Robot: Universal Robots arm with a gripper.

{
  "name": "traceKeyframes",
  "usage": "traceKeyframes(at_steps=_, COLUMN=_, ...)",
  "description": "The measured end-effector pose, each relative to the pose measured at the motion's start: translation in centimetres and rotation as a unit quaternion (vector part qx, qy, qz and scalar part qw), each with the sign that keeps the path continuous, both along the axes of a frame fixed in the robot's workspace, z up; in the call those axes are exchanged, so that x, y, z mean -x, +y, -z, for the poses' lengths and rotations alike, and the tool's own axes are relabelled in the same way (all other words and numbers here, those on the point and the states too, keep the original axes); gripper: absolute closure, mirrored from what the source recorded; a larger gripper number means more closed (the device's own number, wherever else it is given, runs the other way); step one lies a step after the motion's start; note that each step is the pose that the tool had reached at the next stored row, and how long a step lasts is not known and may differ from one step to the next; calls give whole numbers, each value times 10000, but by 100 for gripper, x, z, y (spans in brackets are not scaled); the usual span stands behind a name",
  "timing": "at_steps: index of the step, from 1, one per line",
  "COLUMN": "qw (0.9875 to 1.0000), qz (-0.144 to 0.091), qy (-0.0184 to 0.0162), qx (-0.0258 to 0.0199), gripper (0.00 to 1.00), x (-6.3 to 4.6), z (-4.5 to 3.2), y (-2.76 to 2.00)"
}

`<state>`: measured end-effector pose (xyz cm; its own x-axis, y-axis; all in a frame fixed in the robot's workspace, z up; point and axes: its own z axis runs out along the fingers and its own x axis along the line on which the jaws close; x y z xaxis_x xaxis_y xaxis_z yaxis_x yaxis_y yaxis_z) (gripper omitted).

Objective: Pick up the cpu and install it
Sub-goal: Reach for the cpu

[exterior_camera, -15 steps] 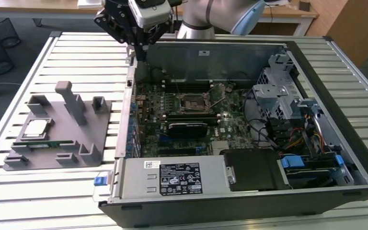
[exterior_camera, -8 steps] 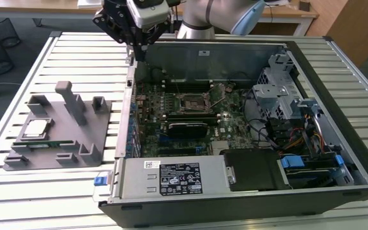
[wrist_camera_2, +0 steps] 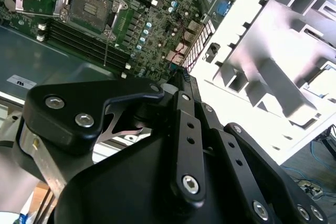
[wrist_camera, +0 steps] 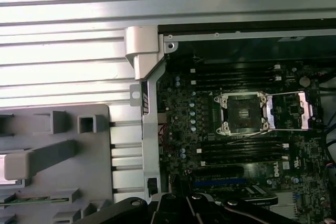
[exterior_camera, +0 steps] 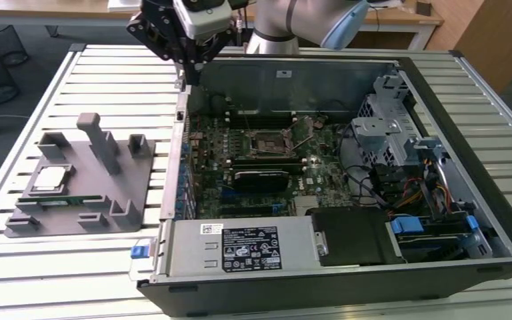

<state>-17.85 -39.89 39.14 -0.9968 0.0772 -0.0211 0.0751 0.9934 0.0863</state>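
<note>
Hand (exterior_camera: 187, 77) clenched empty above the computer case (exterior_camera: 327, 83) rim; we see the cpu (exterior_camera: 51, 177) seated in its fixture (exterior_camera: 105, 215).

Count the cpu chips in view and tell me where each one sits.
1. The cpu lies flat on the grey fixture at the exterior view's left, next to the green memory stick. The motherboard socket looks empty; none seems hidden.

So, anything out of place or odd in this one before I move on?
Nothing stands out. The cpu lies flat in the grey fixture, with the memory stick just beside it. The motherboard socket is open and bare, its load plate swung aside.
</note>
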Motion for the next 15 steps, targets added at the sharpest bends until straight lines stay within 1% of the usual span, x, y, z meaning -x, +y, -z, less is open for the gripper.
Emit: traceKeyframes(at_steps=15, qw=10000, qz=0, qy=0, qx=0, gripper=89, x=53, z=3, y=0)
